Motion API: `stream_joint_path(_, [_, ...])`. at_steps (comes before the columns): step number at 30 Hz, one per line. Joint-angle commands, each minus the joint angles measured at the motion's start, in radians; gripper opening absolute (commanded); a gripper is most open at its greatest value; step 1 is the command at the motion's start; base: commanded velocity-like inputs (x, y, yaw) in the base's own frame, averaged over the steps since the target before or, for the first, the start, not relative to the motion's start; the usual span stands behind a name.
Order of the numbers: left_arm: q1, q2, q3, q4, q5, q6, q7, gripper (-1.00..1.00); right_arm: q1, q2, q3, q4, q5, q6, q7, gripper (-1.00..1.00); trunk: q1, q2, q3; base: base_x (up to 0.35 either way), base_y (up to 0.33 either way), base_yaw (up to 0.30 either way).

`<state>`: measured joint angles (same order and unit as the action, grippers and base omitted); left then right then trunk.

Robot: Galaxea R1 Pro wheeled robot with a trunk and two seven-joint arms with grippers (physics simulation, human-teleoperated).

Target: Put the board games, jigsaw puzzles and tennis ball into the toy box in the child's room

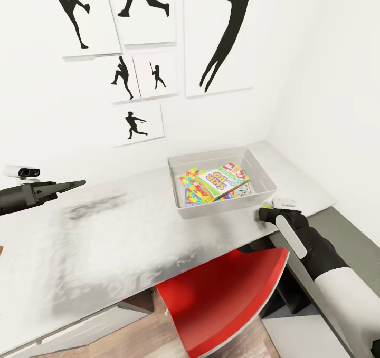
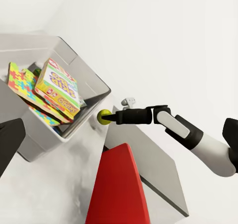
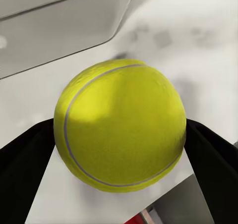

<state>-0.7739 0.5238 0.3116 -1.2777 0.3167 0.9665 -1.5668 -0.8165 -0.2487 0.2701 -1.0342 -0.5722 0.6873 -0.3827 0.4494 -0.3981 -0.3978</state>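
1. Red chair seat (image 1: pixel 221 300) sits nearest, bottom centre of the head view, tucked under the table (image 1: pixel 105 236).
2. Table spans the middle band; toy box (image 1: pixel 221 181) stands centre-right on it, already holding the jigsaw puzzles (image 1: pixel 191 188) and board games (image 1: pixel 224 181).
3. Right gripper (image 1: pixel 265 214), lower right just off the box's near corner, is clamped around the tennis ball (image 3: pixel 120 125), fingers (image 3: pixel 22 157) pressing both sides.
4. Box lies up and left of the ball in the head view, just beside it, so the right arm is the nearer one.
5. Left gripper (image 1: pixel 71 184), mid-left edge, hangs well apart, jaws wide open and holding nothing.
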Motion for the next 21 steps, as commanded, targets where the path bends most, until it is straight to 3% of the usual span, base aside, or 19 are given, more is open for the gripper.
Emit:
stream_joint_path(1, [-0.001, 0.0, 0.0, 0.0, -0.001, 0.011, -0.004, 1.0, -0.001, -0.001, 0.004, -0.001, -0.011, 0.001, -0.01, -1.0, 0.001, -0.002, -0.002, 0.0, 0.0, 0.0])
stream_joint_path(21, [-0.001, 0.0, 0.0, 0.0, -0.001, 0.011, -0.004, 1.0, -0.001, 0.0, 0.003, -0.001, -0.011, 0.001, -0.01, -1.0, 0.001, -0.002, 0.015, -0.03, 0.0, 0.0])
